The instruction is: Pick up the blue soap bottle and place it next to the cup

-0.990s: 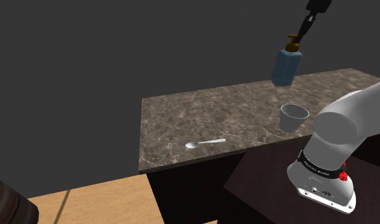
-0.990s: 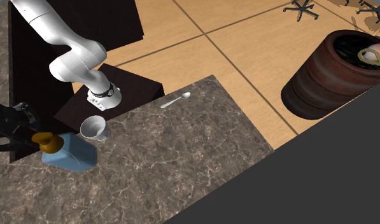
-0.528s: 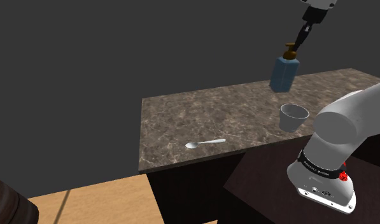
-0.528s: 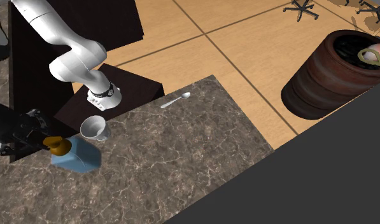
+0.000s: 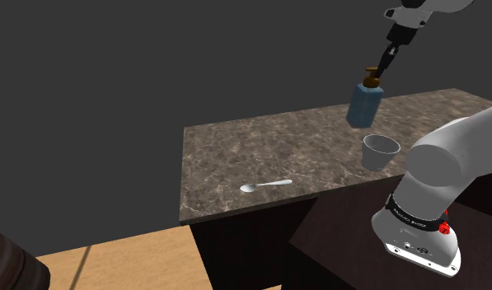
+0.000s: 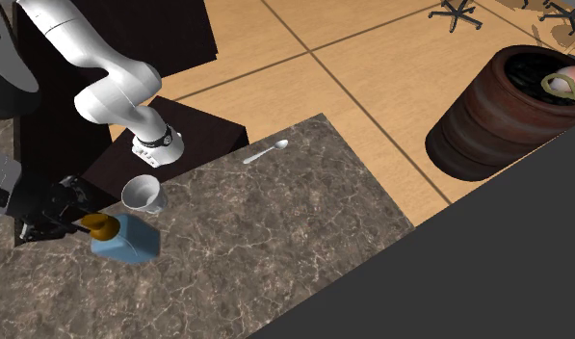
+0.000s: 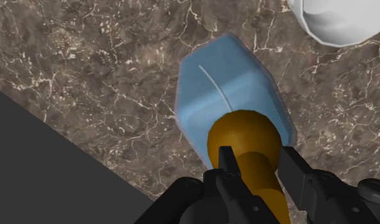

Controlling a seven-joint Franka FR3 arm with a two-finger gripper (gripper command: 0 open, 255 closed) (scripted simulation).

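The gripper (image 7: 255, 168) is clamped on the brown pump (image 7: 244, 135) of the blue soap bottle (image 7: 230, 89). The bottle is held above the marble countertop (image 5: 260, 156), near the white cup (image 5: 380, 152); over 1 second it has been brought lower and nearer the cup.

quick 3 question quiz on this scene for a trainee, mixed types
1. True or false: the pincer is shut on the soap bottle at its blue body.
2. What lies on the counter besides the cup? A fork, B spoon, C knife.
3. Fill in: in the shoulder view, the cup stands to the ___ of the spoon.
Key: 1 false, it clasps the brown pump; 2 B; 3 right.
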